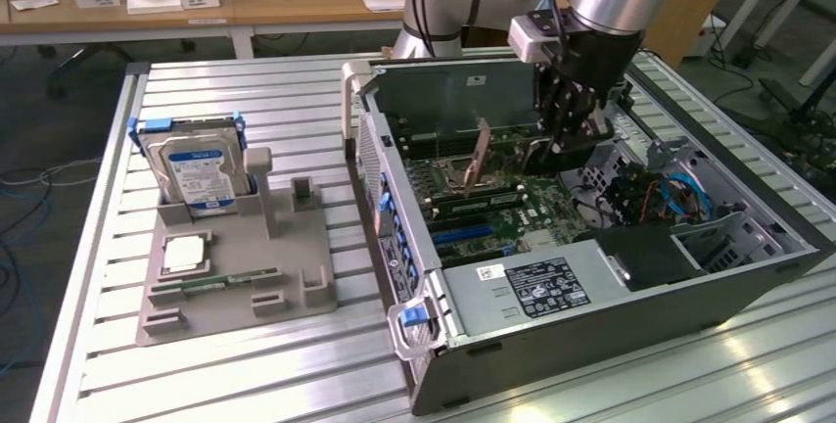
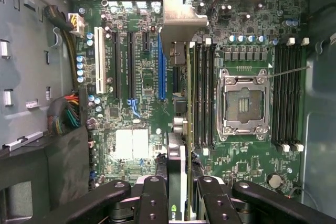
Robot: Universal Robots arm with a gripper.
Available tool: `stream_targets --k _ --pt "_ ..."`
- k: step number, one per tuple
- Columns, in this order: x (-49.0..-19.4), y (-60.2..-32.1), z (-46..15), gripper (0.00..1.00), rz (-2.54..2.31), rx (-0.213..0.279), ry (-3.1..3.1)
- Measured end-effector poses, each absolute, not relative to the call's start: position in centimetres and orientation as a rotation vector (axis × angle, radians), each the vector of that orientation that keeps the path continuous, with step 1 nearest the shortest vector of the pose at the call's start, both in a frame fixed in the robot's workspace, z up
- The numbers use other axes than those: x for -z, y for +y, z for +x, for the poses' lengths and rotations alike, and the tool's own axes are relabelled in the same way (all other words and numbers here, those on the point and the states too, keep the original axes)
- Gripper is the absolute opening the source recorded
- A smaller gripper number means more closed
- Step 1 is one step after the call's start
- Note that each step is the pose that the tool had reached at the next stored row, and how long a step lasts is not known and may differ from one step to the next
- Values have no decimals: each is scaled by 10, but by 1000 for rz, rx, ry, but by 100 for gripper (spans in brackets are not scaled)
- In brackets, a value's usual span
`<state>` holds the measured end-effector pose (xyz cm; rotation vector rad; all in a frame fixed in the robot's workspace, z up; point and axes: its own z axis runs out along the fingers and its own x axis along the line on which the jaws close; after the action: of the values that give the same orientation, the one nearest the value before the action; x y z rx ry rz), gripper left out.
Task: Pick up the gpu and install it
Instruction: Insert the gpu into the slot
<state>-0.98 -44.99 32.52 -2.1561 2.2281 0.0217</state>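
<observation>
The gpu point(image 2: 177, 156) is a thin card seen edge-on, running from between my fingers out to its metal bracket point(image 2: 181, 18) near the case's rear wall. My gripper point(image 2: 176, 181) is shut on it. The card hangs over the green motherboard point(image 2: 247, 166), between the blue slot point(image 2: 161, 66) and the row of memory slots point(image 2: 202, 93); whether it touches a slot I cannot tell. In the exterior view the gripper point(image 1: 565, 149) reaches down into the open computer case point(image 1: 588, 286), and the gpu point(image 1: 481, 157) shows as an upright brownish sliver beside it.
On the exterior view's left, a grey fixture point(image 1: 235, 286) on the slatted table holds a blue-labelled hard drive point(image 1: 196, 170), a square chip point(image 1: 183, 252) and a green memory stick point(image 1: 215, 284). Inside the case are the empty processor socket point(image 2: 245, 103) and cable bundles point(image 2: 65, 111).
</observation>
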Motion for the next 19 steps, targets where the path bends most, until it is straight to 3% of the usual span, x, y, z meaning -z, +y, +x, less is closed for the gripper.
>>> stream_targets --k 19 --pt "-324 -452 -24 27 -2157 -22 2228"
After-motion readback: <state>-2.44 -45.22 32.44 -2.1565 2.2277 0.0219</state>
